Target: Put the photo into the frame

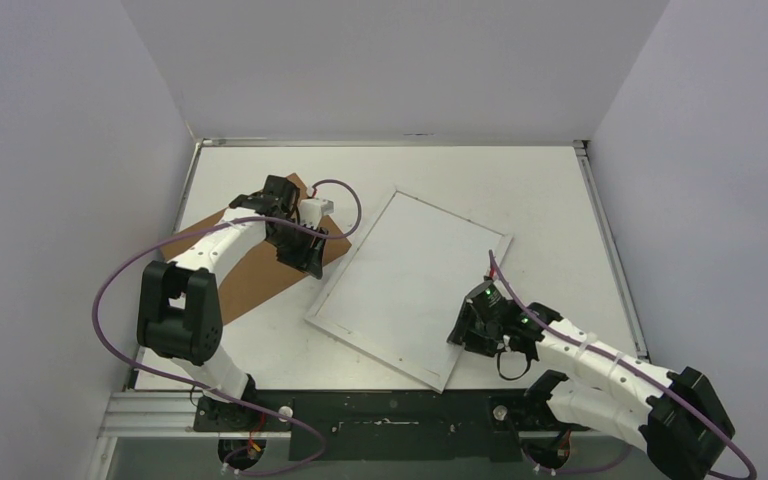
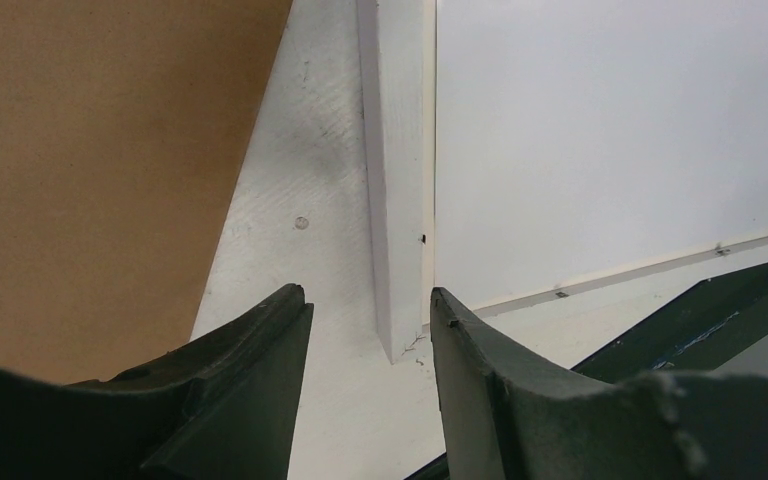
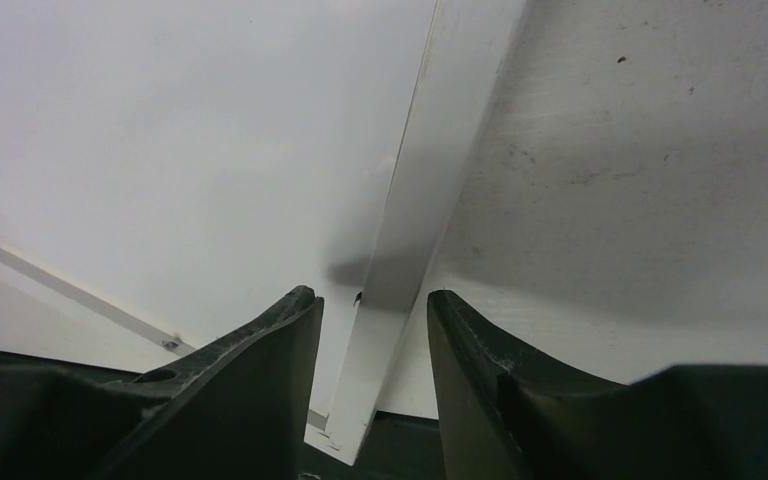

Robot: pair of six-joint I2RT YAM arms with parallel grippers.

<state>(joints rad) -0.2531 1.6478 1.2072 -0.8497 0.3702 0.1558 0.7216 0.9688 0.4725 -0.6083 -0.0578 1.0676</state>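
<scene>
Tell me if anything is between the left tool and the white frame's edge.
Nothing visible is. The left tool straddles the rim of the frame, with only bare table in the gap on one side. The brown cardboard lies off to the side, outside the tool's span.

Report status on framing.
Left hand and right hand open, each straddling a rail of the thin white rectangular picture frame. No photo image visible. Brown cardboard board beside it.

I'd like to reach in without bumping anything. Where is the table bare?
Bare: the far strip between the frame and the back wall, and the table right of the frame. Crowded: the frame's left edge, with the left gripper and cardboard, and its near right edge, at the right gripper.
</scene>
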